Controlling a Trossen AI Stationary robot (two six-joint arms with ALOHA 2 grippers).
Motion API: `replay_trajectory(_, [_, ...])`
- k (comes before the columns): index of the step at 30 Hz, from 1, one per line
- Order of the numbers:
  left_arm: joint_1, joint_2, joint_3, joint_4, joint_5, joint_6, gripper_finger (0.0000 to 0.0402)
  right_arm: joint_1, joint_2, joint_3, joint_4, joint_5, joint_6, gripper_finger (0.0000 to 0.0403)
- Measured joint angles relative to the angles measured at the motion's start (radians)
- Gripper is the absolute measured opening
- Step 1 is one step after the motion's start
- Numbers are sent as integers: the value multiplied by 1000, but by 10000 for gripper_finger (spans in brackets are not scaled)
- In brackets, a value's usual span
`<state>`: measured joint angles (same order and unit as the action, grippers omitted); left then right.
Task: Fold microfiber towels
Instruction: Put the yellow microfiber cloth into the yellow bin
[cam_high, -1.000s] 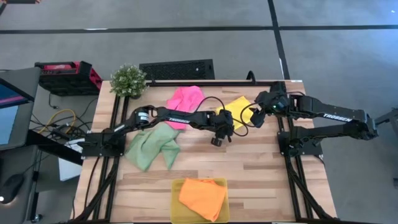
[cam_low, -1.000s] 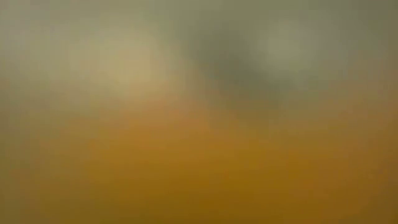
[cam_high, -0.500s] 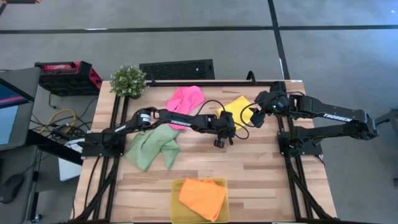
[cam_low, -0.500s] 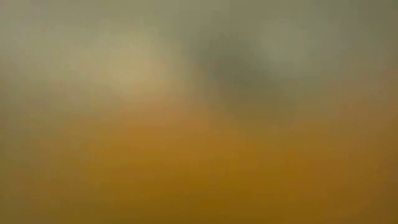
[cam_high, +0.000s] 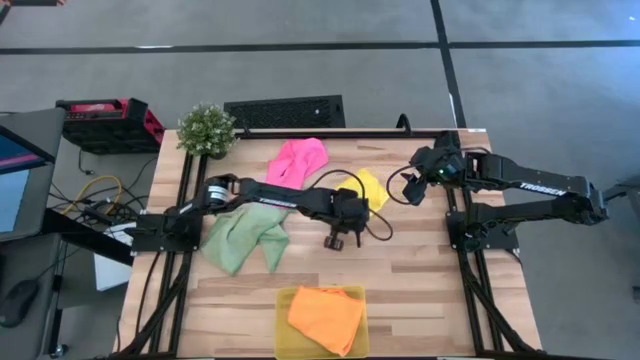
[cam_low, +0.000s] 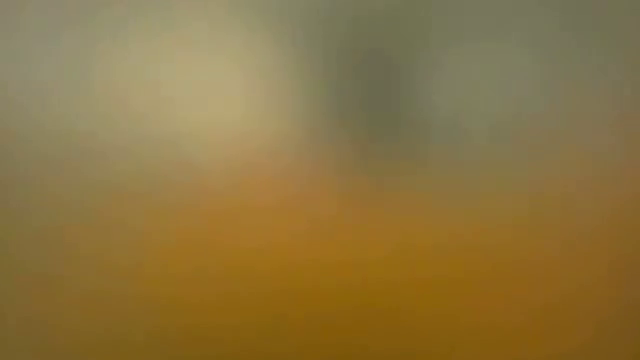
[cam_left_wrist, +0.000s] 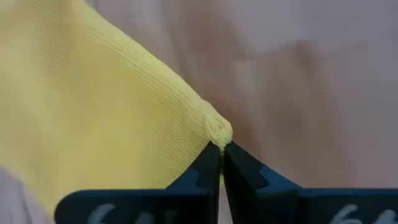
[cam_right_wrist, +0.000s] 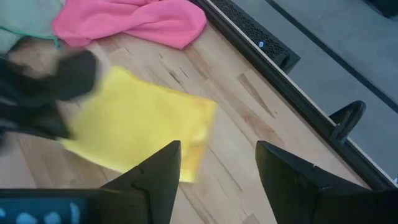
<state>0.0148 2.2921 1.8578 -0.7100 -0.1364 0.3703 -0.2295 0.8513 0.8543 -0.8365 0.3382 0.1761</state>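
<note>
L tool (cam_left_wrist: 221, 163) pinching yellow towel (cam_high: 370, 187) corner; rest of cloth trails toward desk's far edge. R tool (cam_right_wrist: 217, 168) spread, waiting near far-right corner. You're nearer w/ L arm.

We see the left arm stretched from 9 o'clock across to table centre, wrist bent down, left gripper (cam_left_wrist: 220, 163) with fingers pinched together on a corner of the yellow towel (cam_left_wrist: 93, 106). Right arm comes in from 3 o'clock, elbow folded back, right gripper (cam_right_wrist: 217, 168) raised near the 1 o'clock edge, fingers spread wide, nothing between them.
</note>
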Motion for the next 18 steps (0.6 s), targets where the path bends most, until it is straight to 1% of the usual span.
replay_trajectory(6, [-66, -100, 2, -207, 42, -112, 1, 0, 0, 0, -1, -3, 0, 232])
replay_trajectory(7, [-84, -116, 2, -236, 47, -135, 1, 0, 0, 0, -1, -22, 0, 232])
replay_trajectory(10, [-142, -162, 5, -310, 51, -212, 0, 0, 0, 0, -1, -146, -31, 232])
replay_trajectory(13, [-208, -176, 4, -354, 51, -263, 0, 0, 0, 0, -1, -287, -57, 232])
replay_trajectory(15, [-255, -184, 3, -357, 49, -286, 0, 1, 0, 0, -1, -344, -61, 232])
replay_trajectory(18, [-328, -187, 4, -356, 50, -330, 0, 14, 0, 0, -1, -381, -63, 232])
